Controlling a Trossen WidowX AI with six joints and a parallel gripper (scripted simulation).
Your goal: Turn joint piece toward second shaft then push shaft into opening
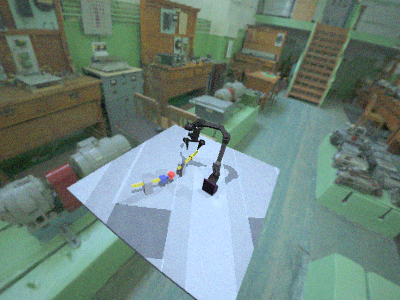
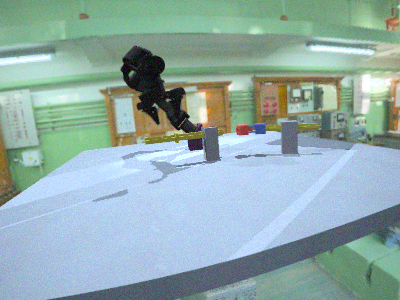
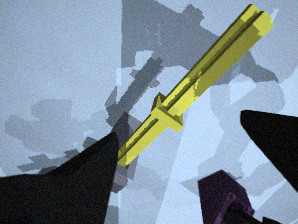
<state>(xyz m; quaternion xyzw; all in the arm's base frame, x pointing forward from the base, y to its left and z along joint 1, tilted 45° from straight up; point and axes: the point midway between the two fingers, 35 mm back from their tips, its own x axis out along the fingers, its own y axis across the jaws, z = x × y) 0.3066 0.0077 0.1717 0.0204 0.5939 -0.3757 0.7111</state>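
The second yellow shaft (image 1: 192, 157) (image 2: 165, 138) (image 3: 215, 62) runs through its grey block (image 1: 181, 170) (image 2: 212, 145). A small crosspiece (image 3: 169, 118) sits on the shaft outside the block. The red joint piece (image 1: 171, 174) (image 2: 242, 129) hangs on the blue part (image 1: 163, 179) (image 2: 260, 128) at the first yellow shaft (image 1: 137, 185) (image 2: 309, 126), held in another grey block (image 1: 148, 187) (image 2: 289, 138). A gap separates the red piece from the second shaft; its exact angle is too small to tell. My gripper (image 1: 194, 146) (image 3: 177, 127) is open and empty above the second shaft's outer part.
The arm's dark purple base (image 1: 210, 186) (image 2: 195, 144) (image 3: 224, 192) stands on the pale table (image 1: 215, 225) (image 2: 150, 225), to the side of the second shaft. Dark shadows lie under the arm and shafts. The table's edge is beyond the first block.
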